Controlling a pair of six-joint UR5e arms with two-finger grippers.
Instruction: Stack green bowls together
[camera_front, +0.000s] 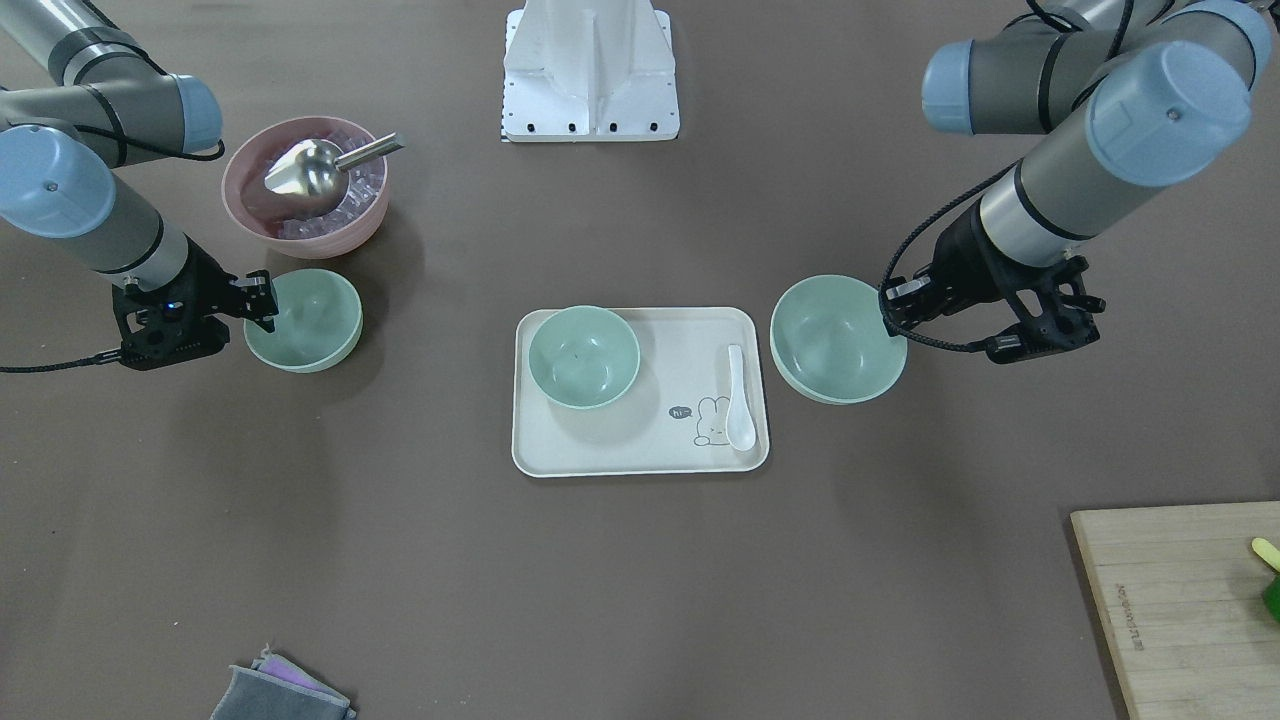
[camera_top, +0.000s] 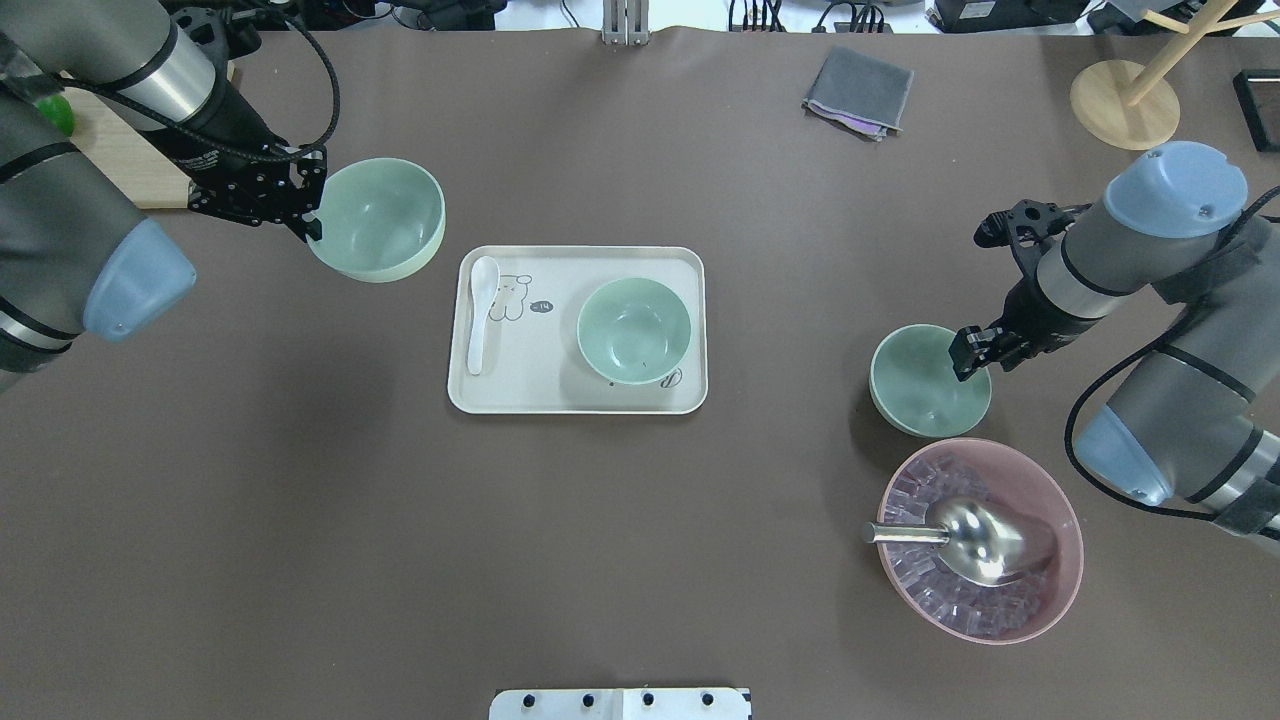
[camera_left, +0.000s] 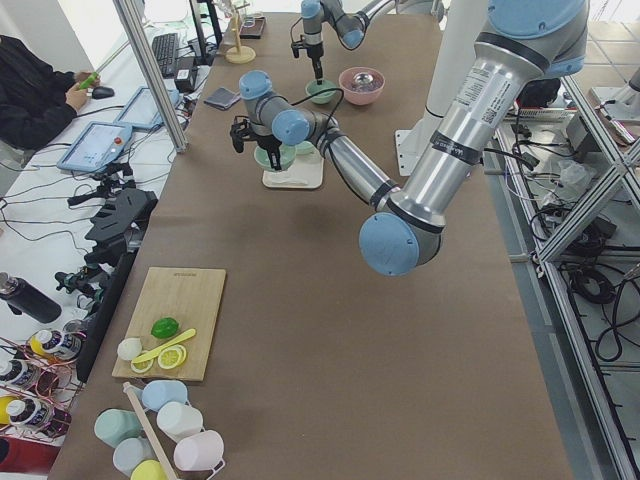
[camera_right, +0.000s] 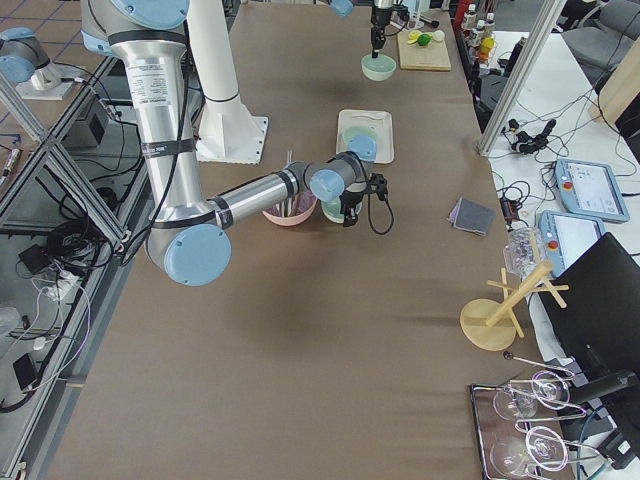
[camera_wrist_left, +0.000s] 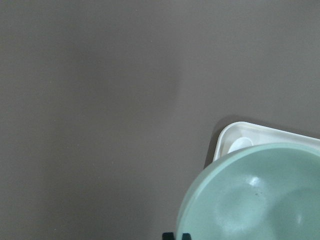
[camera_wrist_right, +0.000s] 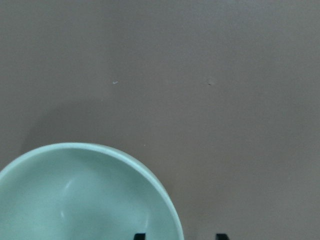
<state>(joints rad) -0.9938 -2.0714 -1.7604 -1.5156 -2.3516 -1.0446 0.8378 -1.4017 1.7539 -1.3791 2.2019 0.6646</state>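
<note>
while both arms reach in from opposite ends of the surface (camera_top: 300, 500), i read the left end effector (camera_top: 310, 222) as pinching the left bowl (camera_top: 385, 215) by its rim, on the side away from the tray (camera_top: 560, 392). in the left wrist view its fingers (camera_wrist_left: 168, 236) sit pressed close together right at that rim, and the tray's corner shows beyond the bowl's edge. this bowl looks larger than the other two from overhead and seems to hang off the surface just beside the tray's short end, upright, mouth up. the right end effector (camera_top: 962, 352) is spread. in the right wrist view its fingers (camera_wrist_right: 139, 236) stand well apart at the rim of the right bowl (camera_top: 920, 390), one over the inside and one over the outside, and i cannot tell whether either touches it. that bowl rests on the surface, upright, just beside the pink bowl (camera_top: 1068, 560), which holds clear cubes and a metal scoop (camera_top: 985, 540). the middle bowl (camera_top: 633, 330) sits upright on the tray, toward the robot's right end of it. a white spoon (camera_top: 480, 310) lies along the tray's opposite end. all three green bowls are apart, none nested in another.
</note>
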